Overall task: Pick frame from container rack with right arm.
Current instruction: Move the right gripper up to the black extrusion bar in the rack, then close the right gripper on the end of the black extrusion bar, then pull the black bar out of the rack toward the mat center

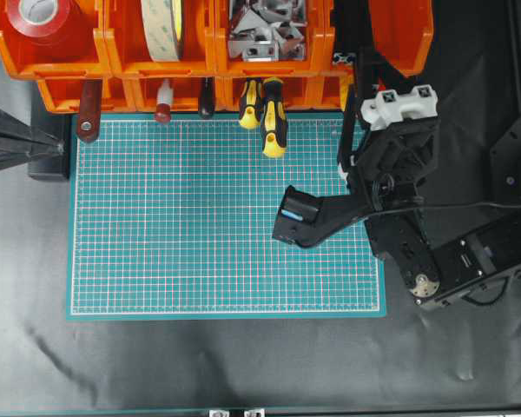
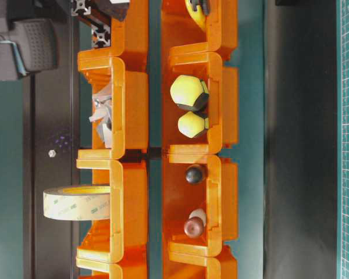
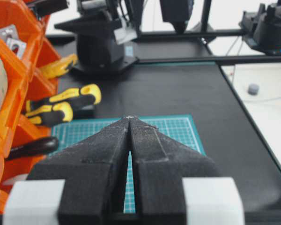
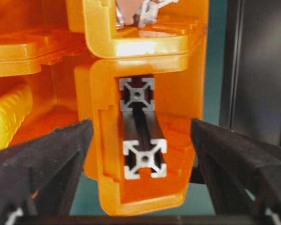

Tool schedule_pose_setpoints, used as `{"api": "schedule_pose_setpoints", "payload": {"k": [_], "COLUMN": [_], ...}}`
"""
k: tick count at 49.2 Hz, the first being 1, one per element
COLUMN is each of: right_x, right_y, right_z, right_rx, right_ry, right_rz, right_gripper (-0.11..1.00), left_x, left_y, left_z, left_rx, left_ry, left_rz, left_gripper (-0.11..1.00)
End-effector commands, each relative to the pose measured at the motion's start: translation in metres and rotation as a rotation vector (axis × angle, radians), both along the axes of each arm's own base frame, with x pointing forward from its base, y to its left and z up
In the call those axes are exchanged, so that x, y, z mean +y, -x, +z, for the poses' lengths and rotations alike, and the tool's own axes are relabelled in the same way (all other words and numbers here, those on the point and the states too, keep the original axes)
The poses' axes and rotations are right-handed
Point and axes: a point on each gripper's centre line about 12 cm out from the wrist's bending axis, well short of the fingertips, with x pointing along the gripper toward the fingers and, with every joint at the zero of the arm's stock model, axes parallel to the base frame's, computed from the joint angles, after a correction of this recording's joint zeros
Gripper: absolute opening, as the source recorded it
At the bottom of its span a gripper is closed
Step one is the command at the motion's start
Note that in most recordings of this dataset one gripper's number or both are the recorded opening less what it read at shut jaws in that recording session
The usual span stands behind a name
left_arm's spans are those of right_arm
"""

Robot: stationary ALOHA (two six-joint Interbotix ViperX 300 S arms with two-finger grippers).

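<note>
- My right hand [image 4: 140,154] stood wide, its fingers [image 4: 42,154] either side of the frame [image 4: 144,159], not touching it;
- the frame lay in a bin of the container rack [image 4: 145,47], silvery end facing me;
- my left hand [image 3: 129,123] was pinched together over the green mat [image 3: 178,129].

Frame [image 4: 144,159] length partly hidden inside container rack [image 4: 103,154]; silvery ends visible.
</note>
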Motion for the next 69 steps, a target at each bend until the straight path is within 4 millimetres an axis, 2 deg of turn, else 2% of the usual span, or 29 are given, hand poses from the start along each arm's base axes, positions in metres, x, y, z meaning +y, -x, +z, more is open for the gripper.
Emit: {"api": "schedule_pose_setpoints", "payload": {"k": [1,9,20,32,39,47,54,63,69], "right_x": [-0.002,-0.003,-0.003,0.002,0.011,0.043,0.085,0.135,0.169], "right_y": [0.001,0.002,0.004,0.007,0.011,0.015,0.01,-0.008,-0.025], "right_z": [0.007,0.005,0.007,0.011,0.022,0.04,0.052,0.064,0.065], "right_rx": [-0.031,-0.023,-0.02,-0.017,-0.03,-0.038,-0.075,-0.107,-0.098], "right_ry": [-0.019,-0.02,-0.005,0.012,0.043,0.122,0.186,0.16,0.106], "right_rz": [0.012,0.007,-0.023,-0.037,-0.056,-0.014,0.094,0.206,0.316], "right_gripper": [0.78,0.63,0.25,0.25,0.25,0.25,0.25,0.25,0.25], "left_x": [0.0,-0.001,0.0,0.0,0.0,0.0,0.0,0.0,0.0], "left_y": [-0.001,0.0,0.001,0.001,0.001,0.001,0.001,0.0,0.0], "left_z": [0.015,0.016,0.017,0.017,0.016,0.016,0.016,0.017,0.018], "left_rx": [-0.044,-0.052,-0.054,-0.052,-0.05,-0.05,-0.05,-0.057,-0.067], "left_ry": [0.003,0.004,0.004,0.004,0.004,0.004,0.004,0.004,0.007], "left_rz": [-0.002,-0.004,-0.002,-0.002,-0.002,-0.002,-0.002,-0.002,-0.003], "left_gripper": [0.0,0.0,0.0,0.0,0.0,0.0,0.0,0.0,0.0]}}
